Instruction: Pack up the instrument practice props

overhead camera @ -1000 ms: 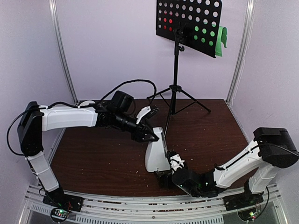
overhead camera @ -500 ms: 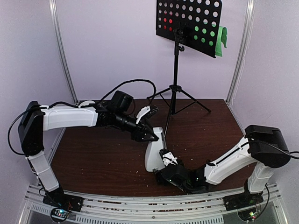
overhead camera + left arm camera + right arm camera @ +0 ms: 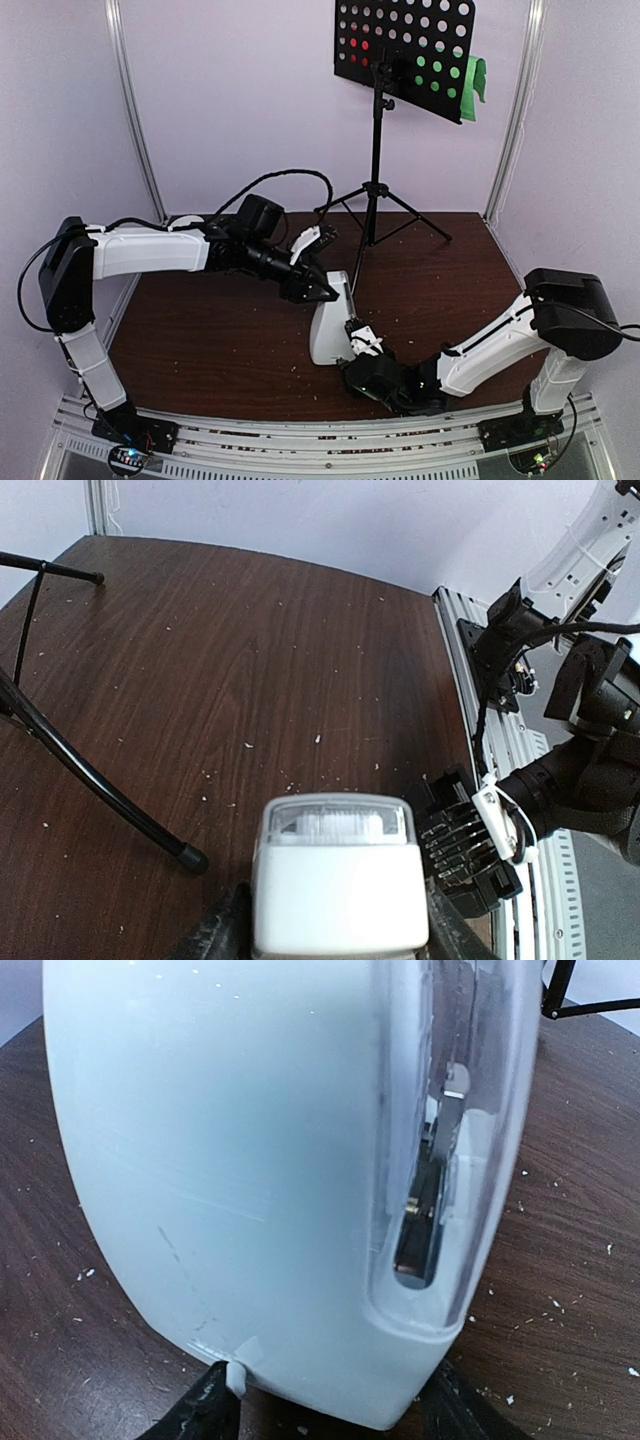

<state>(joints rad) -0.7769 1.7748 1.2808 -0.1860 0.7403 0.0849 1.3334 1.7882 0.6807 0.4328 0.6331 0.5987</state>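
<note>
The white pyramid metronome (image 3: pixel 330 332) with its clear cover stands upright mid-table. My left gripper (image 3: pixel 322 288) is shut on its top, with the top filling the gap between the fingers in the left wrist view (image 3: pixel 335 935). My right gripper (image 3: pixel 357 350) is low at the base on the near right. In the right wrist view its jaws (image 3: pixel 330 1420) stand open beside the metronome's (image 3: pixel 230 1160) lower corners. The black tripod music stand (image 3: pixel 378 150) stands at the back. A red page (image 3: pixel 358 45) and a green page (image 3: pixel 478 80) rest on its perforated desk.
One stand leg (image 3: pixel 90 780) ends just behind the metronome. The other legs (image 3: pixel 415 215) spread over the back of the dark wooden table (image 3: pixel 200 330). Crumbs dot the wood. An aluminium rail (image 3: pixel 300 440) runs along the near edge, and walls close in the sides.
My right gripper has slid left and forward along the table, up against the metronome's base. My left gripper and the metronome have stayed put.
</note>
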